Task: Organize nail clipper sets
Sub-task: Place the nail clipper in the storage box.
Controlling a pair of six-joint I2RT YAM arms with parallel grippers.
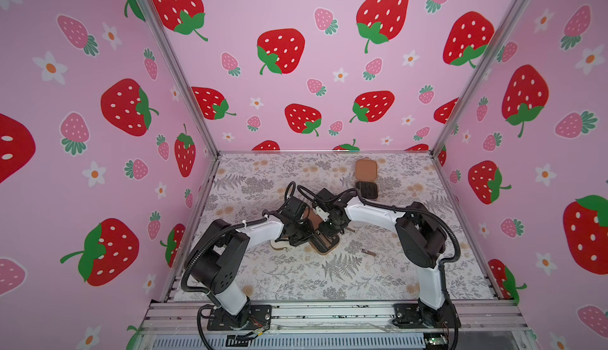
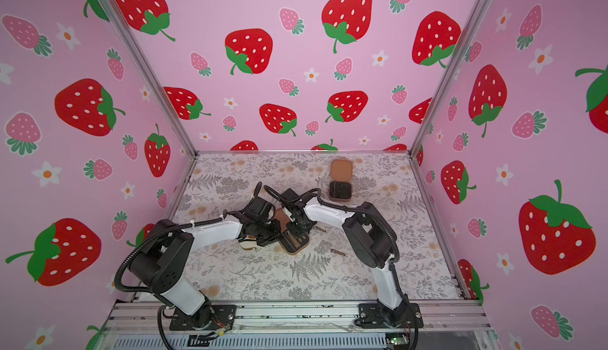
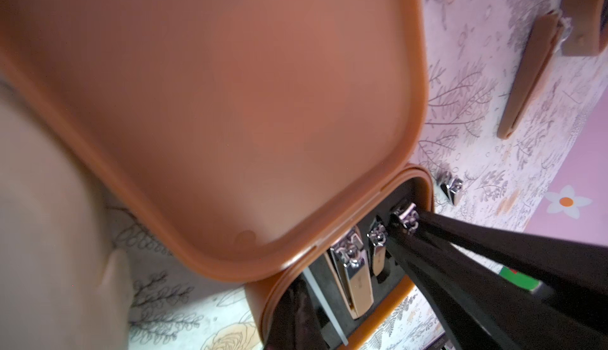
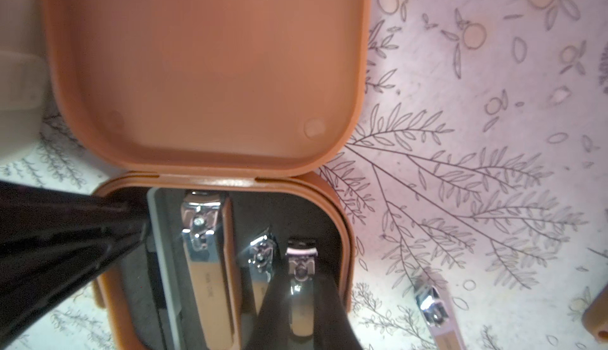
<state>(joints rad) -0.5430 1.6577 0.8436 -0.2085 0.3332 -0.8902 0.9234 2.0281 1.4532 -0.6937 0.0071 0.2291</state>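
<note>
In both top views the two arms meet over an open brown case (image 1: 327, 244) (image 2: 297, 245) in the middle of the tabletop (image 1: 296, 282). A cream case (image 1: 279, 245) lies just left of that case, a second brown case (image 1: 366, 171) lies open well behind it, and a loose clipper (image 1: 368, 252) lies to its right

In the left wrist view the right hand (image 3: 408, 225) pinches a small clipper (image 3: 403, 215) at the case's end slot

In the right wrist view the left hand (image 4: 139, 223) is clenched, its tip at the case's corner beside a grey file (image 4: 163, 266). A large clipper (image 4: 207, 266) sits slotted next to the file
</note>
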